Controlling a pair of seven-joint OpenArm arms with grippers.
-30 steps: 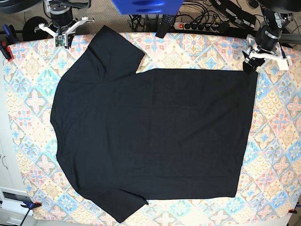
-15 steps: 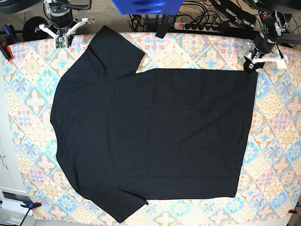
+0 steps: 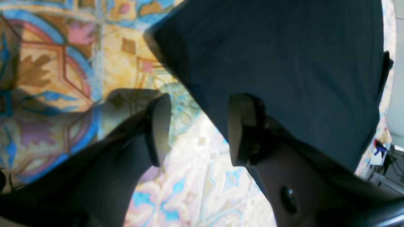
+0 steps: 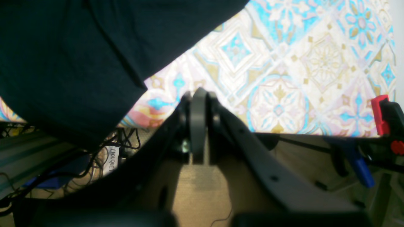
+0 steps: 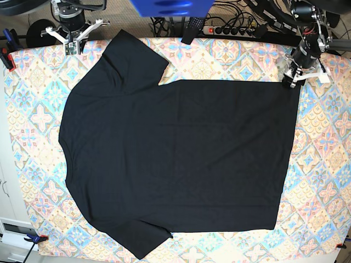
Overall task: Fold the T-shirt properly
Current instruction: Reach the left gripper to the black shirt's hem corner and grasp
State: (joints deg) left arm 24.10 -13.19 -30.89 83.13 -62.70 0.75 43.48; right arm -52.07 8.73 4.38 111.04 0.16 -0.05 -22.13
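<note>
The black T-shirt (image 5: 175, 148) lies flat and spread out on the patterned tablecloth (image 5: 323, 164), neck to the left and hem to the right. My left gripper (image 5: 292, 78) sits at the hem's far right corner. In the left wrist view it (image 3: 199, 129) is open: one finger (image 3: 159, 126) is over bare tablecloth (image 3: 47, 78), the other over the T-shirt (image 3: 284, 63) just inside its edge. My right gripper (image 5: 71, 46) hangs at the table's far left edge, beside the upper sleeve. Seen from the right wrist, it (image 4: 199, 94) is shut on nothing, with the sleeve (image 4: 79, 47) to its left.
A power strip (image 5: 230, 28) and cables run behind the table's far edge. A blue object (image 5: 170, 7) hangs above the top middle. Clamps grip the tablecloth at the left edge (image 5: 6, 55), one red clamp (image 4: 382, 113) close to my right gripper.
The left arm's wrist has swung left and turned while its fingertips came down toward the hem corner. The T-shirt and the right arm have not moved.
</note>
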